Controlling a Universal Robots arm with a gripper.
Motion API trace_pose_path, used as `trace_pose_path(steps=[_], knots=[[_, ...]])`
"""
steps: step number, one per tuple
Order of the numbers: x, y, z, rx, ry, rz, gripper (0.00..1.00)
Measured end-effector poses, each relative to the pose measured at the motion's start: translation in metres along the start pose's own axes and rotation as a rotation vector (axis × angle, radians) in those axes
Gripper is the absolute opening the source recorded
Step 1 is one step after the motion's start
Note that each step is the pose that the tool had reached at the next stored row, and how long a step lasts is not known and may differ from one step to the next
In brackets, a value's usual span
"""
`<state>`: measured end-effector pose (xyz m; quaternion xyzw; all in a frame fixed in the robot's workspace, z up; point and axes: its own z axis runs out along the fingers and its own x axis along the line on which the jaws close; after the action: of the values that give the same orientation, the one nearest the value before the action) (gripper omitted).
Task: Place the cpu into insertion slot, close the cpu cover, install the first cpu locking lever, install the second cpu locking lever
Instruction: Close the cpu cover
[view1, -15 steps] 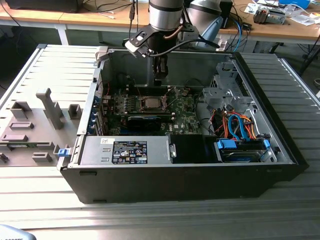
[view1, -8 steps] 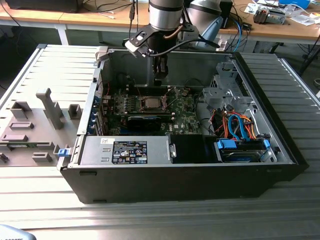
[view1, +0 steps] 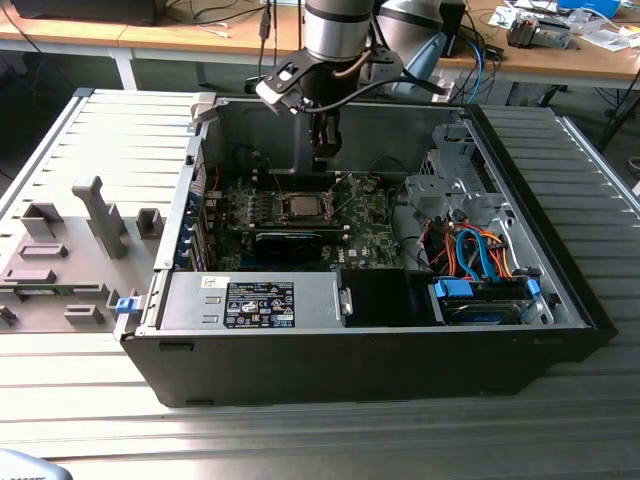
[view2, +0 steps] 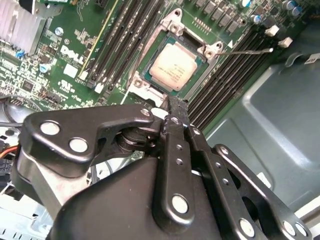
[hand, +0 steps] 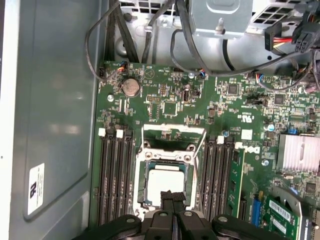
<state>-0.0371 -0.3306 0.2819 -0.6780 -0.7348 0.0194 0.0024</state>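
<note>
Second wrist view: the small flat square cpu (view2: 175, 67), with a dull silver-grey metal top, lies seated in the silver-rimmed square insertion slot (view2: 151, 50) on the green circuit board (view2: 70, 20). Exterior view: the arm descends vertically into the black computer case (view1: 400, 370). The gripper (view1: 325, 162) hangs just above the slot, fingers clenched together on nothing.

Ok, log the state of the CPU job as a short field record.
cpu: seated flat in the insertion slot, metal top up
cpu cover: swung open, standing up off the slot
locking lever: thin rod sticking out beside the slot, not latched
gripper: shut, nothing between its fingers, just over the cpu
computer case: open, arm reaching inside
</note>
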Motion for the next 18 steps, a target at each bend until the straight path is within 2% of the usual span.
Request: trace_pose_path(steps=[7, 8, 10, 12, 15, 18], knots=[[-0.001, 0.0123, -0.0004, 0.0, -0.0006, 0.0, 0.11], [-0.002, 0.0242, -0.0007, 0.0, -0.0007, 0.0, 0.11], [-0.0029, 0.0366, -0.0011, 0.0, -0.0006, 0.0, 0.11], [-0.0047, 0.0576, -0.0017, 0.0, -0.0005, 0.0, 0.11], [-0.0052, 0.0643, -0.0019, 0.0, -0.0006, 0.0, 0.11], [-0.0055, 0.0679, -0.002, 0.0, -0.0007, 0.0, 0.11]])
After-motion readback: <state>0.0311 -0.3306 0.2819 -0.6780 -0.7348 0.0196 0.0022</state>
